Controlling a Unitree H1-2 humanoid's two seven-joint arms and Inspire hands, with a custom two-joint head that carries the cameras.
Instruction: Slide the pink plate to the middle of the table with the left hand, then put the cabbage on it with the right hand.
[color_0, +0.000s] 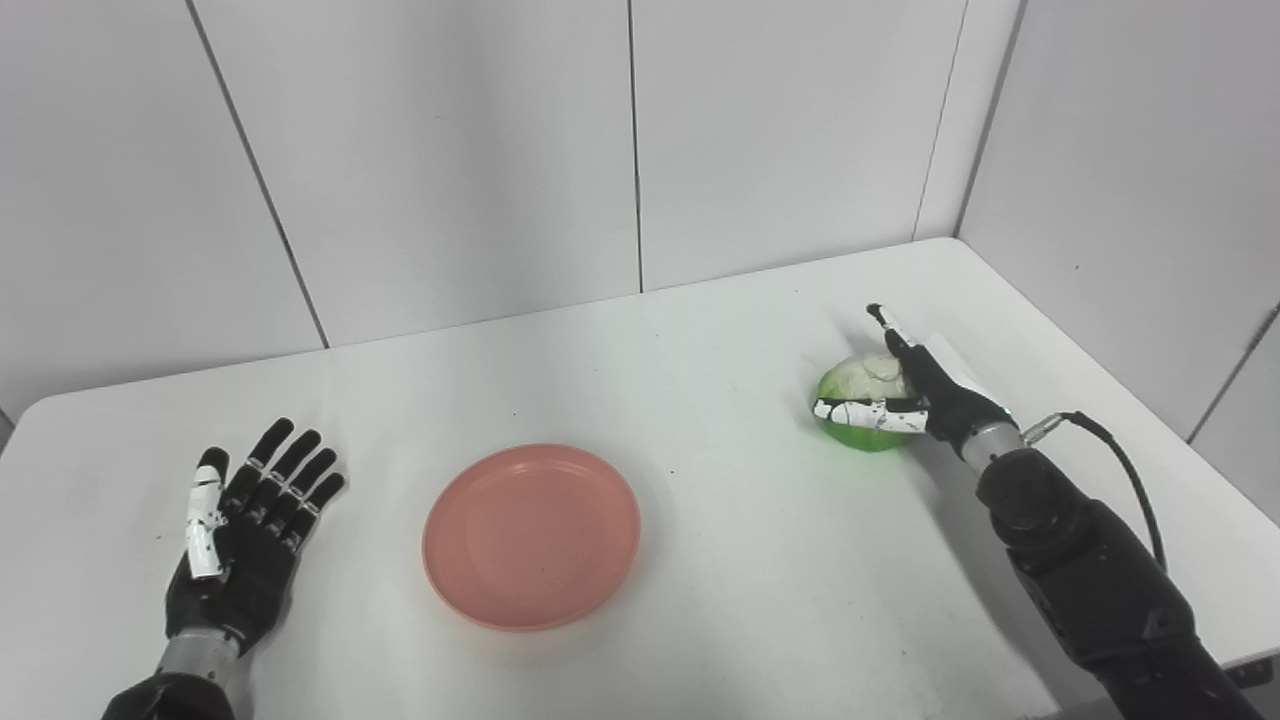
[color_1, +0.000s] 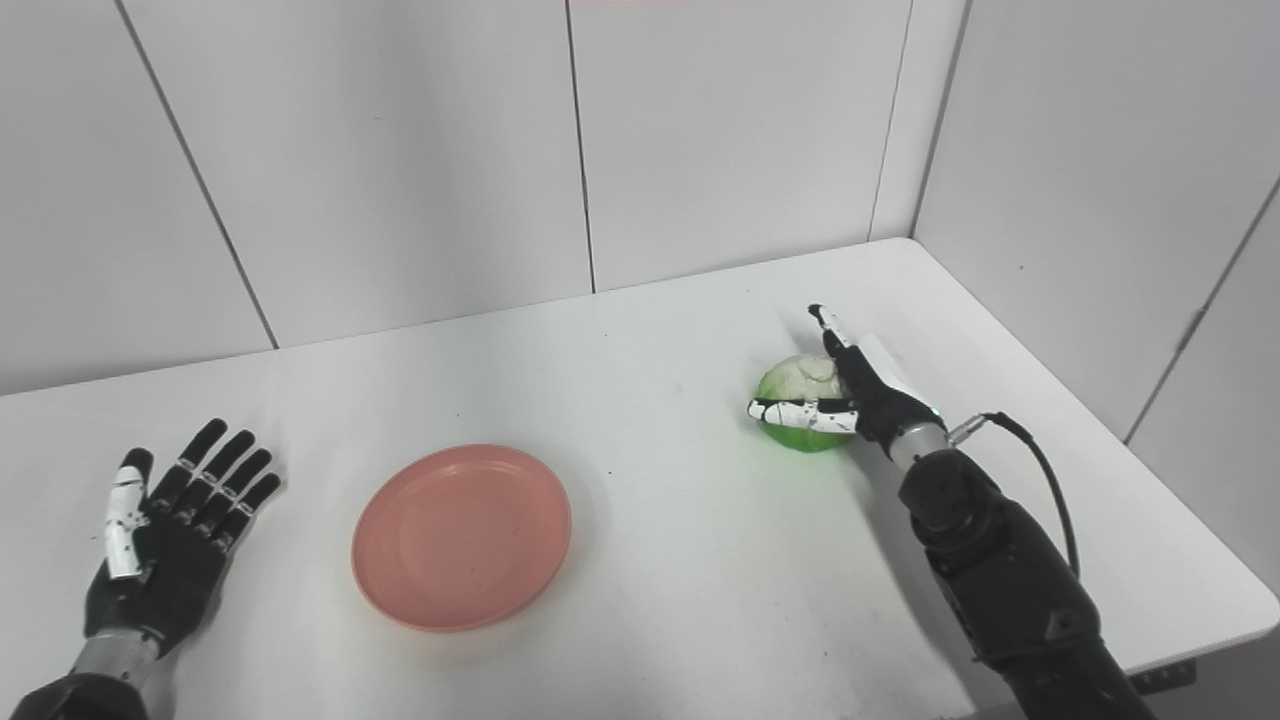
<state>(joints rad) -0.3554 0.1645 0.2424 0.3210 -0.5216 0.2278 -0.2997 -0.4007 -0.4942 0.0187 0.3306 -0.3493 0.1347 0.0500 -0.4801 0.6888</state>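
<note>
Plate (color_0: 531, 536) mid-table | left hand (color_0: 245, 530) spread, empty | right hand (color_0: 915, 395) against cabbage (color_0: 858, 395), grip unclear

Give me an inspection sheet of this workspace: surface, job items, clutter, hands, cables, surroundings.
Surface: white table, a few small dark specks on it.
Job's things: pink plate near the middle, empty, upright; cabbage on the right part of the table, well apart from the plate.
Clutter: nothing seen.
Hands: left hand open, fingers spread, left of the plate and not touching it; right hand at the cabbage, thumb across its near side, fingers behind; whether it grips is unclear.
Cables: black cable looping from the right wrist along the forearm.
Surroundings: plain white panel walls behind and to the right.
</note>
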